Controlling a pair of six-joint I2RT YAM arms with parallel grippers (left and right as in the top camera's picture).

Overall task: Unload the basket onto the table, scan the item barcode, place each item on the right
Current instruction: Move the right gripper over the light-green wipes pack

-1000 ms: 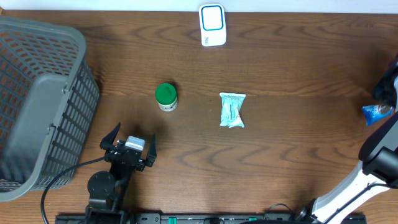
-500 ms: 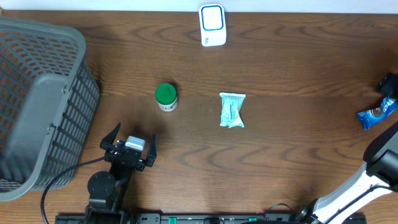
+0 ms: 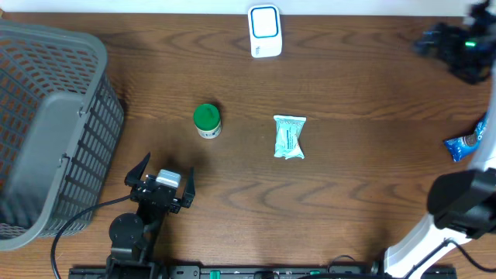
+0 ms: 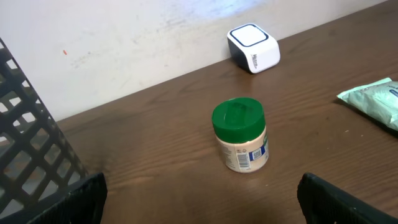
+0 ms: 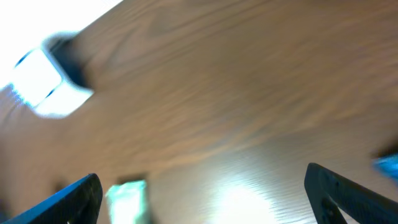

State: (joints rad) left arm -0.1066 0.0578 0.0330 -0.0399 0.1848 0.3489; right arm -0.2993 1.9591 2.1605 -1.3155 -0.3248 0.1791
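Overhead: the left gripper (image 3: pixel 166 169) sits released and empty, jaws spread. One green-lidded jar (image 3: pixel 207 121) stands just ahead of it, with bare table (image 3: pixel 349 201) between. One grey basket (image 3: pixel 46 132) fills the edge to its left. One pale wipes pack (image 3: pixel 290 136) lies ahead to its right, and one white scanner (image 3: pixel 264 31) stands against the far edge. The right gripper (image 3: pixel 446 48) is a blur near the far right corner, well apart from the one blue packet (image 3: pixel 467 143), which lies on the right edge of the table; its white print is too small to read.

Left wrist: both fingers (image 4: pixel 68 202) stand wide with nothing between them. The jar's label and the writing on the scanner's side are illegible.

Right wrist: heavily blurred. The fingers (image 5: pixel 78 199) are parted and empty over open wood, with the scanner far ahead to the left
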